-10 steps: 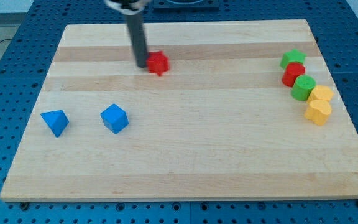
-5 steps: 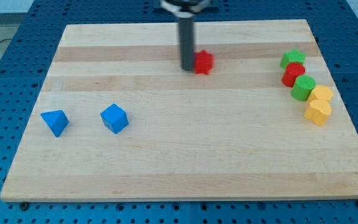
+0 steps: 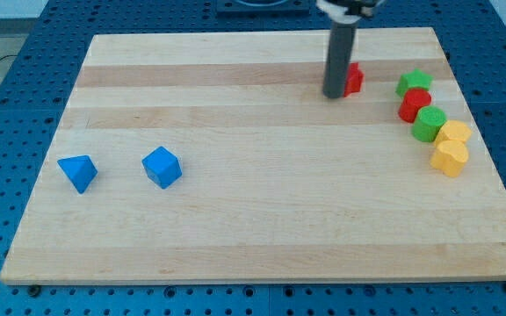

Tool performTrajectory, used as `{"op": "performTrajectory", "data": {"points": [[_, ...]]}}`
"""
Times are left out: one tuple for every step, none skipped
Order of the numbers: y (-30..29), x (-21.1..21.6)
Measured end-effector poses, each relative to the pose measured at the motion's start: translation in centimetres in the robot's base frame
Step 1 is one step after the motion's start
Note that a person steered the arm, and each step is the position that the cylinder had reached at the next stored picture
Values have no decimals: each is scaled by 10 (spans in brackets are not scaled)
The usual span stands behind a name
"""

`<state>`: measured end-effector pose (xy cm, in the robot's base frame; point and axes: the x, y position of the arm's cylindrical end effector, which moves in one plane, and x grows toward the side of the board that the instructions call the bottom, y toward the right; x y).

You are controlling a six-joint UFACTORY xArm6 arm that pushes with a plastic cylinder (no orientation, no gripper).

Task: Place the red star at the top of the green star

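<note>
1. The wooden board (image 3: 262, 211) fills most of the view, and the risk on it sits at its right end. I take the green star (image 3: 415, 83) as my landmark. If the push runs straight on, the red star (image 3: 352, 79) looks likely to strike the green star's left side and knock it off its spot, when it should end up above it.

2. The rod has no jaws, so nothing is held. My tip (image 3: 333, 95) presses against the red star's left side and hides part of it. The red star lies to the left of the green star, near but apart, at about the same level.

3. A chain of blocks trails down and right from the green star: a red block (image 3: 415, 105) touching it just below, then a green block (image 3: 429, 124), then two yellow blocks (image 3: 451, 147) lowest. I judge that a bump to the green star would pass down this chain and shift all of it.

4. Above the green star, only a narrow strip of board remains before the top edge. I think a steep push could send the red star off the board.

5. Far to the left of the green star and lower, a blue cube (image 3: 162, 167) and a blue wedge-like block (image 3: 78, 172) sit well out of the way.
</note>
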<state>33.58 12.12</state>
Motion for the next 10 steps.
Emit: {"op": "performTrajectory", "data": {"points": [[29,-18],[-5,-18],[-32,-31],[-5,-40],[29,-42],[51,-43],[62,-45],[62,-67],[76,-80],[98,-75]]}}
